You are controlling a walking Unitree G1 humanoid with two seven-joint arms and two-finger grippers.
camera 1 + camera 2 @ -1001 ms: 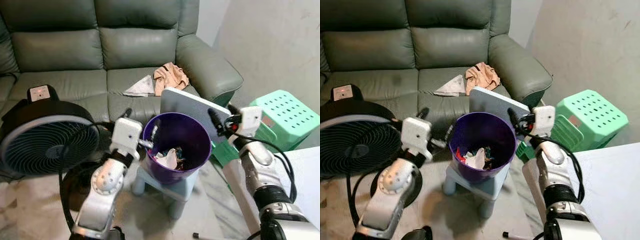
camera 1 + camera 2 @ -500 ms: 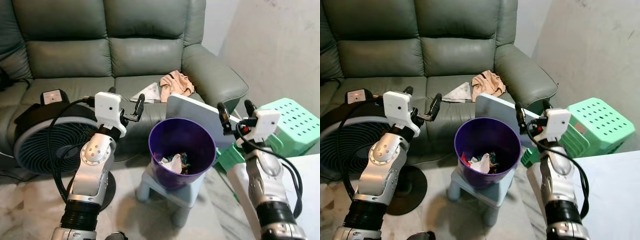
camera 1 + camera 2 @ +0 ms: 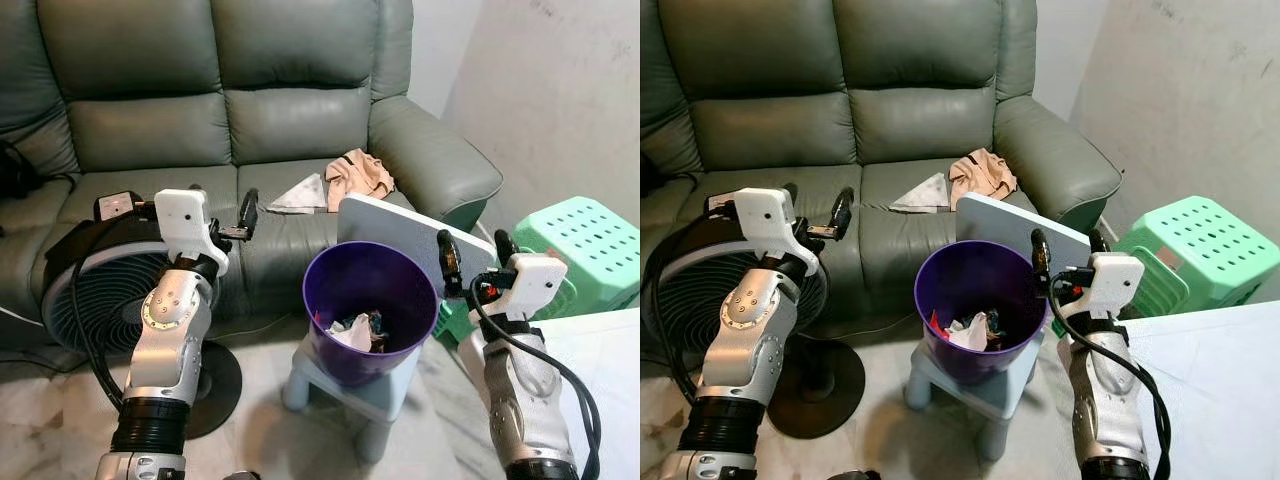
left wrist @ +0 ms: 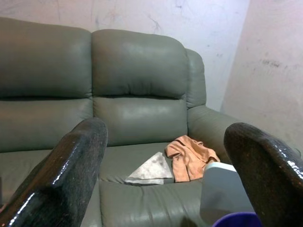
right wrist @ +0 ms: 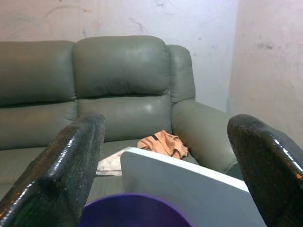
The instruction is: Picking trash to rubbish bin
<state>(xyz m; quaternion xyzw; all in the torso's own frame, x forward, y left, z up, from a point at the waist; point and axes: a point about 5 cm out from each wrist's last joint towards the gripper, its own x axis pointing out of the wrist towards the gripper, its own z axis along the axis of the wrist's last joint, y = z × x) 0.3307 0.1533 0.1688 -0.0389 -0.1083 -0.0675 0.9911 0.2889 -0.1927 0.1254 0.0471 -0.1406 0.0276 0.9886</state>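
A purple bin (image 3: 370, 305) with crumpled trash inside stands on a light blue stool (image 3: 345, 390) in front of the grey sofa. On the sofa seat lie a whitish triangular paper (image 3: 297, 194) and a crumpled peach cloth (image 3: 358, 174). My left gripper (image 3: 222, 203) is open and empty, left of the bin at seat height, pointing towards the paper (image 4: 149, 170) and cloth (image 4: 189, 158). My right gripper (image 3: 474, 255) hangs open and empty beside the bin's right rim (image 5: 132, 210).
A white panel (image 3: 410, 235) leans behind the bin. A black floor fan (image 3: 100, 290) stands at the left under my left arm. A green plastic stool (image 3: 585, 240) and a white tabletop (image 3: 600, 345) are at the right. The floor is marble.
My left gripper has lifted away from the bin's left rim and swung left, up to sofa-seat height. The right gripper stays beside the bin. The camera has shifted.
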